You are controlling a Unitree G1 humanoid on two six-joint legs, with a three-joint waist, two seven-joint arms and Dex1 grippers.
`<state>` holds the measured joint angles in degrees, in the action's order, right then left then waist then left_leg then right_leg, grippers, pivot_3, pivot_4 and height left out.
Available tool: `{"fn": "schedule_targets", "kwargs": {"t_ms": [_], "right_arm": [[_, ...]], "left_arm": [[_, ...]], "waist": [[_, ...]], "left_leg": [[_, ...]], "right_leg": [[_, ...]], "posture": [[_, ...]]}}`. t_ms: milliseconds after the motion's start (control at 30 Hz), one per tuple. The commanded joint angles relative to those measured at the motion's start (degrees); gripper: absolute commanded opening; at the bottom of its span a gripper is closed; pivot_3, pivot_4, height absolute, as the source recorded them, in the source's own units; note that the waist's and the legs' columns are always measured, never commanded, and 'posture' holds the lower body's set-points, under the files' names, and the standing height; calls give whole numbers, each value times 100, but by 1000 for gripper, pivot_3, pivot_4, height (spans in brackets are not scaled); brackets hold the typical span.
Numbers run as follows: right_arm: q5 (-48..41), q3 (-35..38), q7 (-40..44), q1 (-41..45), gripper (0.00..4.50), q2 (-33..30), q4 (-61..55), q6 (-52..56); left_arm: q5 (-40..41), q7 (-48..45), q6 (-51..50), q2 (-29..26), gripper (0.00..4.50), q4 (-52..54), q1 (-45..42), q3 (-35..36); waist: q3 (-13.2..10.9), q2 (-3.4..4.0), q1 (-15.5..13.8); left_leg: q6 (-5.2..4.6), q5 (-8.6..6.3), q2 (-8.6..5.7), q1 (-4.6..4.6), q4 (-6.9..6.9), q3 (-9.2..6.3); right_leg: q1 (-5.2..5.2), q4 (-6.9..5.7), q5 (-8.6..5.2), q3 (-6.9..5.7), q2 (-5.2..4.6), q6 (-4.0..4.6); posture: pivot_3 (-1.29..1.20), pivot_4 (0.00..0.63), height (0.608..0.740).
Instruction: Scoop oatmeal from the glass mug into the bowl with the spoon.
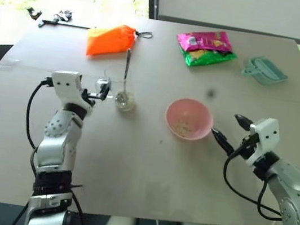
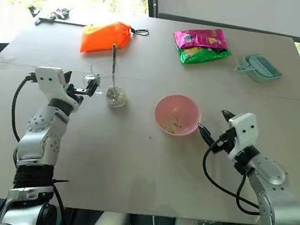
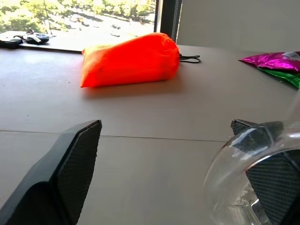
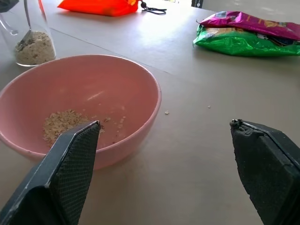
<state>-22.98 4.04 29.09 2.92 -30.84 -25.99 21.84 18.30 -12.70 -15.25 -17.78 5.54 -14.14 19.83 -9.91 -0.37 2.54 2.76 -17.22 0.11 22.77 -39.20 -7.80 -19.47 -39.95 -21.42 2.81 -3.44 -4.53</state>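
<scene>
Glass mug (image 2: pixel 110 85) with spoon (image 2: pixel 113 64) standing in it; pink bowl (image 2: pixel 177 114) beside, on tabletop (image 2: pixel 142 162).
Right wrist view reveals oatmeal (image 4: pixel 63 123) in bowl and mug; left end effector (image 2: pixel 88 87) spread, mug handle at one finger; right end effector (image 2: pixel 212 124) spread, empty, near bowl.

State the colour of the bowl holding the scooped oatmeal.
The bowl is plain pink, clearest in the right wrist view.
</scene>
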Motion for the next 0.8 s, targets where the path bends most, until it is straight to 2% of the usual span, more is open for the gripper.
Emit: {"fn": "schedule_targets", "kwargs": {"t_ms": [33,167,333,467,600,800], "right_arm": [[72,304,178,-90,4500,-65,51,-388],[104,497,438,-222,4500,-169,316,-692],[-66,863,841,-475,4500,-394,443,-852],[-243,1334,1359,-1099,4500,-675,344,-989],[-359,1797,1575,-1718,4500,-768,244,-1067],[-411,2151,1776,-2221,4500,-884,67,-1012]], "left_arm": [[267,13,-431,-170,4469,988,362,147],[712,-152,-820,-299,4469,1678,899,387],[1173,-662,-1238,-765,4469,2371,1882,673],[1833,-1253,-1581,-1080,4469,2926,2778,992],[2153,-1732,-1602,-1272,4469,3004,3530,1338],[2325,-2164,-1554,-1434,4469,2872,3915,1489]], "waist": [[0,0,-5],[0,0,-8],[0,3,-13],[1,4,-49],[2,5,-45],[2,9,-44]], "left_leg": [[0,0,0,0,1,0],[0,0,2,-3,-1,-1],[0,0,4,-7,5,8],[-1,-1,3,-7,5,8],[-2,-1,3,-9,13,15],[-28,-16,4,-66,20,20]], "right_leg": [[0,0,0,0,0,0],[2,-4,0,0,0,0],[2,-1,0,10,1,0],[5,3,0,10,-3,0],[5,5,0,16,-5,1],[55,10,-1,21,-3,1]], "posture": [[0,150,740],[0,150,740],[0,150,740],[0,150,740],[0,150,740],[0,150,740]]}}
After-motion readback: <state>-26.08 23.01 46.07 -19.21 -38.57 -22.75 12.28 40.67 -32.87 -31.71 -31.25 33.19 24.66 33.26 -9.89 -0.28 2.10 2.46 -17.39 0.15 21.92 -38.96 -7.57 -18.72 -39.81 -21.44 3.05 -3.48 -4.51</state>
